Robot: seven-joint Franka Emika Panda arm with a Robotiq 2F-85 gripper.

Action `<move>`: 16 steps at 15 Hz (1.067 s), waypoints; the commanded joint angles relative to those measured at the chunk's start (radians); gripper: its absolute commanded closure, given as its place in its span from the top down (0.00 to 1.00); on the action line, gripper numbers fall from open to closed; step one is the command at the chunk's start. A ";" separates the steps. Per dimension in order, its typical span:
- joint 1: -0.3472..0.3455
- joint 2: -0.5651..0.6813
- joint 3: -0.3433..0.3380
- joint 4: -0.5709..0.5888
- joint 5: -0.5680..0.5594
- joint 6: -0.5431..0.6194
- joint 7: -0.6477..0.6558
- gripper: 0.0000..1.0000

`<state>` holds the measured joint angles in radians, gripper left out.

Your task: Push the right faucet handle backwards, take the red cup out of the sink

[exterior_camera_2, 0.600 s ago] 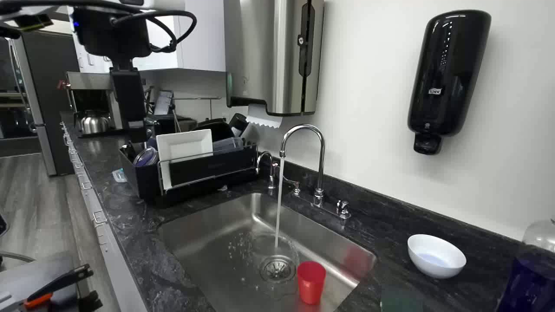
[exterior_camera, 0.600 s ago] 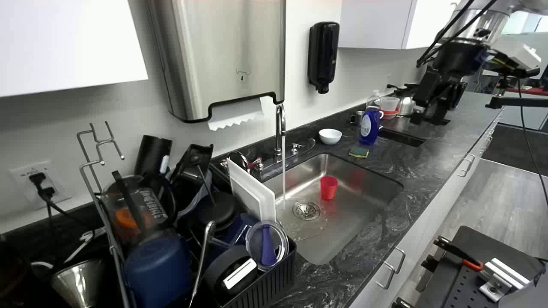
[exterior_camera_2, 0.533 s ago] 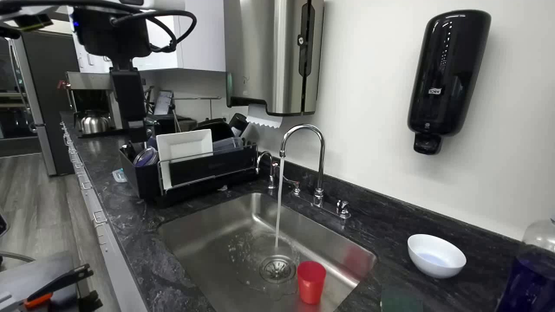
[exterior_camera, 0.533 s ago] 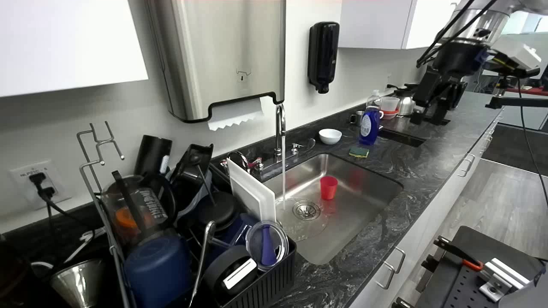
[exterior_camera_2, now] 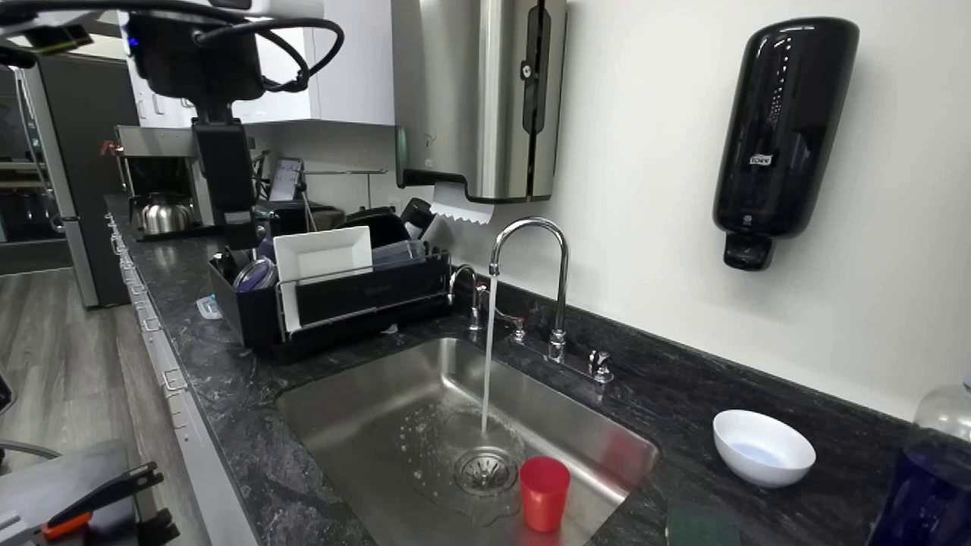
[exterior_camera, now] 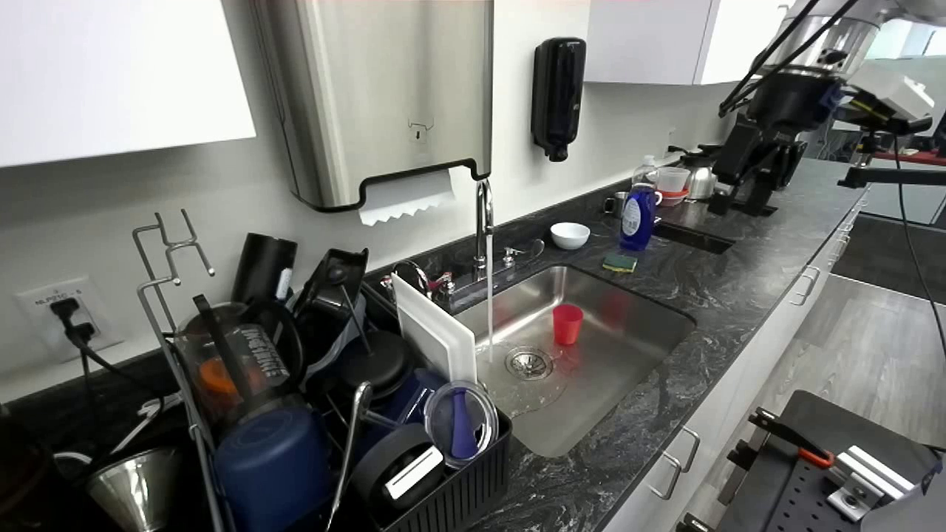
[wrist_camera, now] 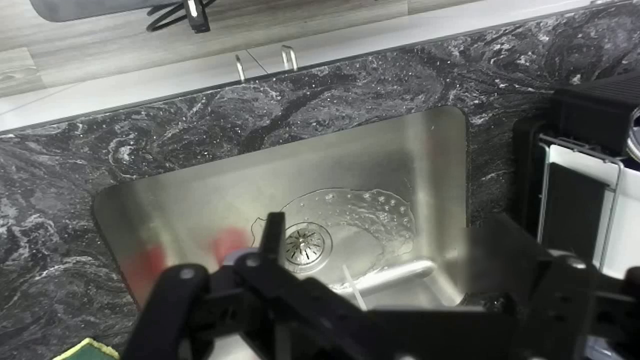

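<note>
Two fingers [wrist_camera: 273, 240] stand wide apart in the wrist view, though in an exterior view the gripper [exterior_camera_2: 241, 232], far over on the left, is edge-on to me and only one can be made out; the arm [exterior_camera_2: 282, 7] above it is cut off by the top edge. Next along comes the black dish rack [exterior_camera_2: 364, 293], a white plate [exterior_camera_2: 322, 258] propped on edge in it, the darker dishes [exterior_camera_2: 383, 225] behind too jumbled to name. Water [exterior_camera_2: 488, 356] falls into the sink [exterior_camera_2: 337, 413], whose near end runs out of sight. Just right of the drain [exterior_camera_2: 485, 472], the red cup [exterior_camera_2: 544, 497] stands upright in the sink, well apart from the gripper; the wrist view gives only blurred red patches [wrist_camera: 230, 241], and I can't tell cup from reflection. Behind rises the chrome faucet [exterior_camera_2: 562, 296], then the right faucet handle [exterior_camera_2: 601, 367], small and hard to read. Farther right, a white bowl [exterior_camera_2: 765, 451] shows whole, and a blue bottle [exterior_camera_2: 924, 485] is sliced by the edge.
</note>
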<state>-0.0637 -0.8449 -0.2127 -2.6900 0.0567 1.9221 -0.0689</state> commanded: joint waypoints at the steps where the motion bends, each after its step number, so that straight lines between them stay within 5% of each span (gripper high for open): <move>1: -0.020 0.004 0.016 0.002 0.014 -0.003 -0.013 1.00; 16: 0.023 0.447 -0.046 0.168 0.028 0.223 -0.269 1.00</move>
<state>-0.0417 -0.5083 -0.2320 -2.5927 0.0570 2.1186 -0.2577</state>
